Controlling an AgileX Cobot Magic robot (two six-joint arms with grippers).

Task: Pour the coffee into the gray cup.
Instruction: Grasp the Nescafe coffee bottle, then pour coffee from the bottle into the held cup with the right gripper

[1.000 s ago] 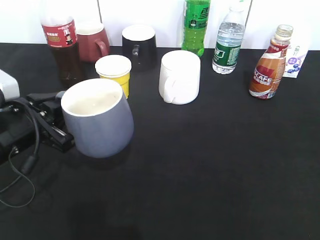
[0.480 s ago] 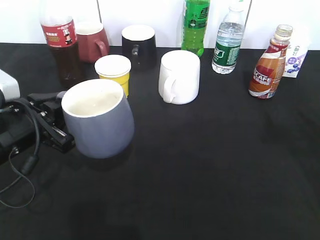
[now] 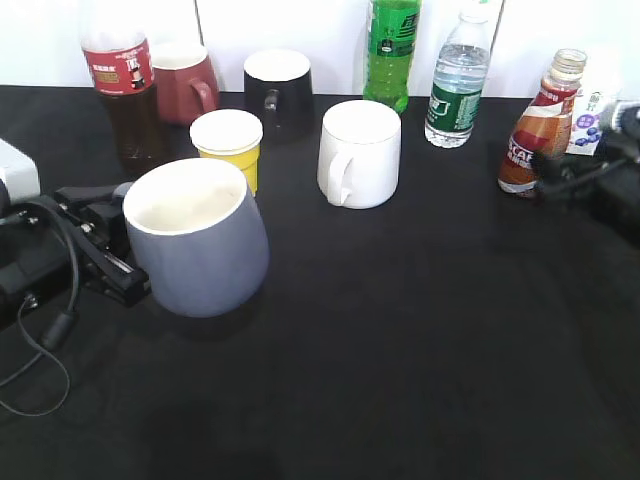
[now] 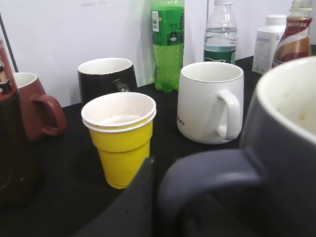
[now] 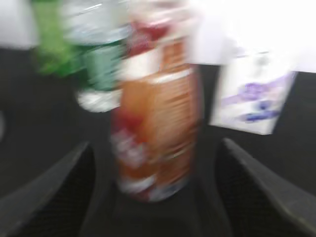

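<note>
The gray cup [image 3: 200,250] is held front left above the black table, slightly tilted, and fills the right of the left wrist view [image 4: 291,123]. My left gripper [image 3: 115,255] is shut on its handle; one dark finger shows beside the handle [image 4: 173,197]. The coffee [image 3: 530,135] stands upright at the back right, and its top also shows in the left wrist view [image 4: 296,29]. My right gripper [image 3: 560,175] is open. Its two fingers [image 5: 154,145] lie on either side of the blurred coffee [image 5: 158,89], not touching it.
Behind the gray cup stand a cola bottle [image 3: 125,90], a dark-red mug [image 3: 185,85], a black mug [image 3: 278,90] and a yellow paper cup [image 3: 228,145]. A white mug [image 3: 360,152], green bottle [image 3: 392,50], water bottle [image 3: 457,85] and white carton [image 3: 590,120] stand further right.
My right gripper has come into the exterior view from the right and reached the coffee bottle. The gray cup and my left gripper have not moved.
</note>
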